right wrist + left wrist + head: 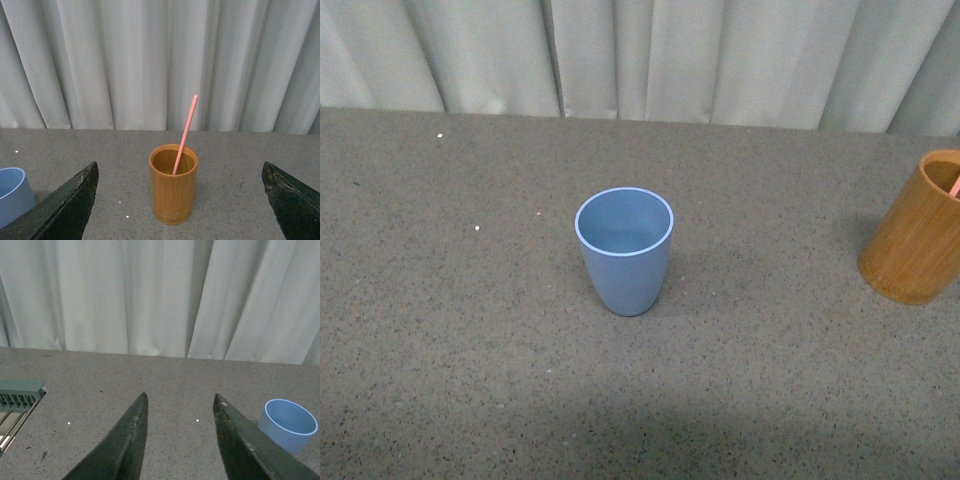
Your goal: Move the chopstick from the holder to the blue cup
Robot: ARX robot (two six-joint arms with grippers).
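With the chopstick [185,135] leant in the holder [173,192] at the right of the desk [470,350], apart from the empty blue cup [624,255], the grasp is judged unbegun: the stick's top must be taken by the right pincer [179,167], held open and empty like the left pincer [180,395]; no writing is seen.

A lab-style robot test bench: a grey speckled tabletop [460,360] backed at twelve o'clock by a pale pleated curtain [720,60].
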